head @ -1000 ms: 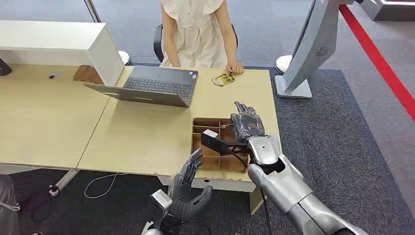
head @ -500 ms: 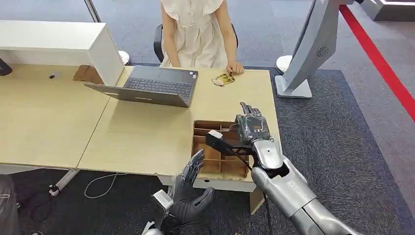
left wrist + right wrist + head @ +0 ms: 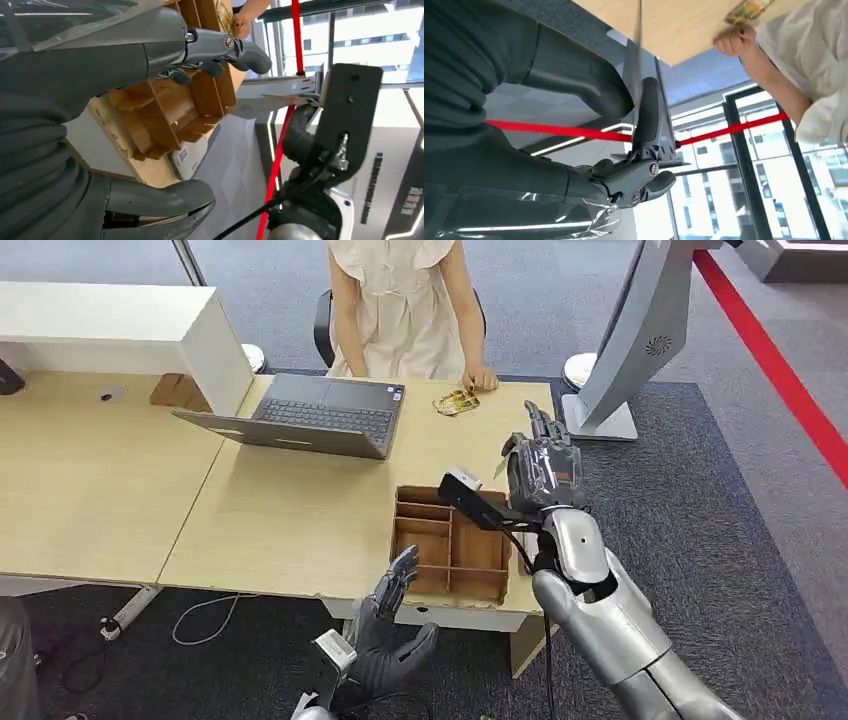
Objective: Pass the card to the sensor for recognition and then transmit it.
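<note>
Above the tray (image 3: 452, 585), raised right hand (image 3: 543, 472).

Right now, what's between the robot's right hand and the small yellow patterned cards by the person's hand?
Only bare light-wood tabletop, seen in the head view. The right hand pinches a thin card; the yellow cards lie beyond it.

**Desk surface**

Light wooden L-shaped desk (image 3: 290, 510): open grey laptop (image 3: 310, 417) near far edge, brown divided cardboard tray (image 3: 455, 558) at near right corner, small patterned yellow cards (image 3: 455, 402) at far edge under person's hand (image 3: 480, 378). White box-shaped cabinet (image 3: 120, 330) far left.
</note>
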{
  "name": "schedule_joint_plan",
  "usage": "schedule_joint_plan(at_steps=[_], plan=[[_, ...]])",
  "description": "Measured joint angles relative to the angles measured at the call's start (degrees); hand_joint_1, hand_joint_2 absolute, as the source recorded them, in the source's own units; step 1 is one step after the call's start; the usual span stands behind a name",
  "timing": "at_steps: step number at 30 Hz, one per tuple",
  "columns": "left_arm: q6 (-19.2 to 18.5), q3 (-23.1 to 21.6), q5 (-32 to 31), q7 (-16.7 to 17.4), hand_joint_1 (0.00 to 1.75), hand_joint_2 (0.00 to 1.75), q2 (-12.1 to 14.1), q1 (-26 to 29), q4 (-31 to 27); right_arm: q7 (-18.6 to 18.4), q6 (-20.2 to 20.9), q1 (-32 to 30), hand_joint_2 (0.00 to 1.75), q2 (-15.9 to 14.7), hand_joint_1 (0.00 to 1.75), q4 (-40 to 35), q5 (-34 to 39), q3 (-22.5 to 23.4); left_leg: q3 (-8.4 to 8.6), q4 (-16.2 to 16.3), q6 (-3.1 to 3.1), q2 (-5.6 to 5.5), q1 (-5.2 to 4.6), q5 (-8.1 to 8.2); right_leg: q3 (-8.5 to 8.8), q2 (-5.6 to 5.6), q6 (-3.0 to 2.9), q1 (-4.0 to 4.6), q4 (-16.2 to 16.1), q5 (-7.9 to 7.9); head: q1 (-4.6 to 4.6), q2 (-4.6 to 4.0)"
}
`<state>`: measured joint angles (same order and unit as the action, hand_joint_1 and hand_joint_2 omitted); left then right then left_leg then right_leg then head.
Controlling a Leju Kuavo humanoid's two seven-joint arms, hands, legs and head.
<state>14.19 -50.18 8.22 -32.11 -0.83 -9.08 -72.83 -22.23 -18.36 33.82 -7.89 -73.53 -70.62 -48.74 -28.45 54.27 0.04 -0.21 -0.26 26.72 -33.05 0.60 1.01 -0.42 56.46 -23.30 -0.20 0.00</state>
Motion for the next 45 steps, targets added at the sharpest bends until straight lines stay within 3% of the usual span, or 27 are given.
schedule_joint_plan(at_steps=[9,12,19,34,45], plan=[[0.2,0.0,0.0,0.0,0.0,1.75,0.0,0.0,0.0,-0.5,0.0,-0.1,1.75,-0.7,1.75,-1.8,0.1,0.7,0.0,0.0,0.0,0.0,0.0,0.0,0.0,0.0,0.0,0.0,0.0,0.0,0.0,0.02],[2.2,0.0,0.6,0.3,0.0,1.75,0.0,0.0,0.0,-1.4,-1.2,-2.5,1.75,-4.6,1.75,-6.5,2.9,2.6,-0.02,0.0,0.0,-0.01,0.0,0.01,0.0,0.0,0.0,0.0,0.0,0.0,0.0,0.0],[2.7,0.0,1.1,1.2,0.0,1.75,0.1,0.0,0.0,-1.3,-1.6,-4.6,1.75,-5.9,1.75,-6.0,4.0,3.0,-0.04,0.0,0.01,-0.02,0.01,0.01,0.0,0.0,0.0,0.0,0.0,0.0,0.0,0.0],[2.3,-0.1,1.4,1.2,0.0,1.75,0.2,-0.1,0.0,1.7,0.6,-7.0,1.75,-6.2,1.75,0.2,5.8,2.1,-0.06,0.0,0.01,-0.02,0.01,0.01,0.0,0.0,0.0,-0.01,0.0,0.0,0.0,0.0],[2.9,0.0,1.4,1.2,0.0,1.75,0.2,-0.1,0.0,4.9,0.3,-7.0,1.75,-4.7,1.75,7.4,8.0,0.8,-0.07,0.0,0.01,-0.03,0.01,0.01,0.0,-0.01,0.0,-0.01,0.0,0.0,0.0,0.0]])
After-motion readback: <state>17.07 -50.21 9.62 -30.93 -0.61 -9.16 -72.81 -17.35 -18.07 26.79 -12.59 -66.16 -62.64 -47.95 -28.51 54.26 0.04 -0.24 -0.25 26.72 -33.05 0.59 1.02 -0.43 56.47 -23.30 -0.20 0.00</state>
